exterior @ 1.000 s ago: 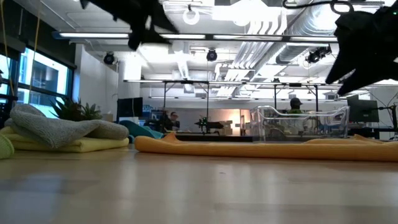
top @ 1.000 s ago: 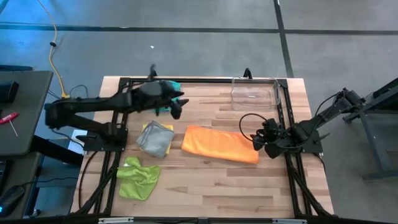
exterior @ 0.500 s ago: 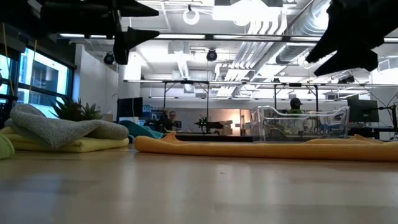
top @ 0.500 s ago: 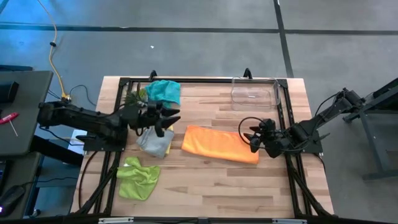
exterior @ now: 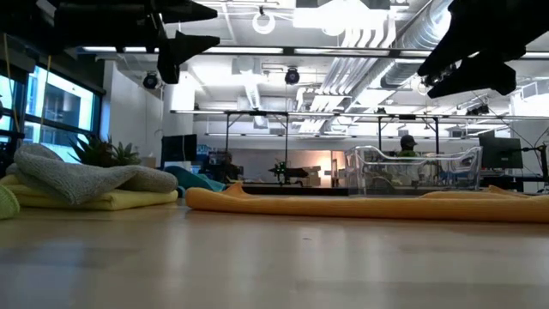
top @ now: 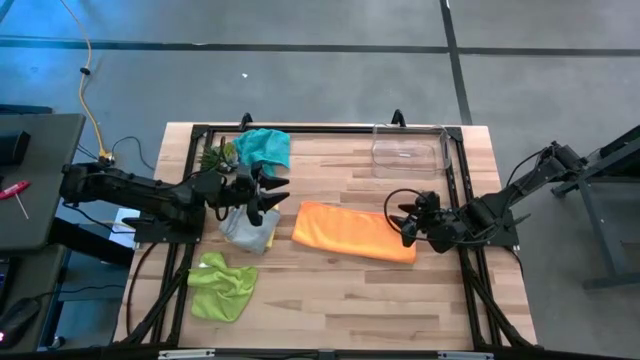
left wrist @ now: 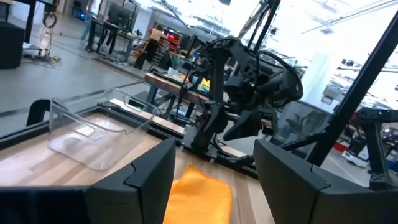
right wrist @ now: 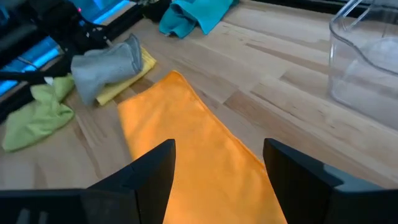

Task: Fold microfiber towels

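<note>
Presently we note the left gripper [top: 268, 195] spread wide, empty, above the grey towel [top: 249, 222]; right gripper [top: 403, 222] likewise wide, over the orange towel [top: 352, 231].

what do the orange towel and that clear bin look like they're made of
Orange towel: seems a soft, matte cloth, probably microfiber; it lies limp, with rounded folded edges. Clear bin: looks like glossy rigid plastic; the wood shows through it.

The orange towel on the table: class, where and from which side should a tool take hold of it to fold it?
Grip the orange towel at its right-hand corners, nearest the right tool, coming from above. It lies flat and long, so only thin edges offer a pinch.
</note>
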Robot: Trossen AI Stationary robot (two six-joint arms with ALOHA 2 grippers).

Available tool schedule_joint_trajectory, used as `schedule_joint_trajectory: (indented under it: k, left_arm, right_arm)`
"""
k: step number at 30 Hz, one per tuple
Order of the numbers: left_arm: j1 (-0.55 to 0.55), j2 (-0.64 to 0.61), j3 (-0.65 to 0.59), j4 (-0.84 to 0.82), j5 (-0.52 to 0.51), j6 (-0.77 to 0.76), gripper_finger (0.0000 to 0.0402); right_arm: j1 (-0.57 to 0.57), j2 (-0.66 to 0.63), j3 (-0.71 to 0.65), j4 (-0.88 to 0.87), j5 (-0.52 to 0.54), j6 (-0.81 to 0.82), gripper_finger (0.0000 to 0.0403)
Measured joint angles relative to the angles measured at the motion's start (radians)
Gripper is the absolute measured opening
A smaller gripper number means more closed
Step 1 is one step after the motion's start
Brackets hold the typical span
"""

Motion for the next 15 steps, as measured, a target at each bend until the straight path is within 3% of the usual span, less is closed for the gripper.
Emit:
schedule_joint_trajectory:
  k: [7,15]
  left_arm:
    - [-0.001,0.0,0.0,0.0,0.0,0.002,0.0209]
    - [-0.002,0.0,0.0,0.0,-0.002,0.003,0.0209]
  right_arm:
    - [-0.023,0.0,0.0,0.004,-0.029,0.093,0.0236]
    - [-0.046,0.0,0.0,0.004,-0.055,0.044,0.0236]
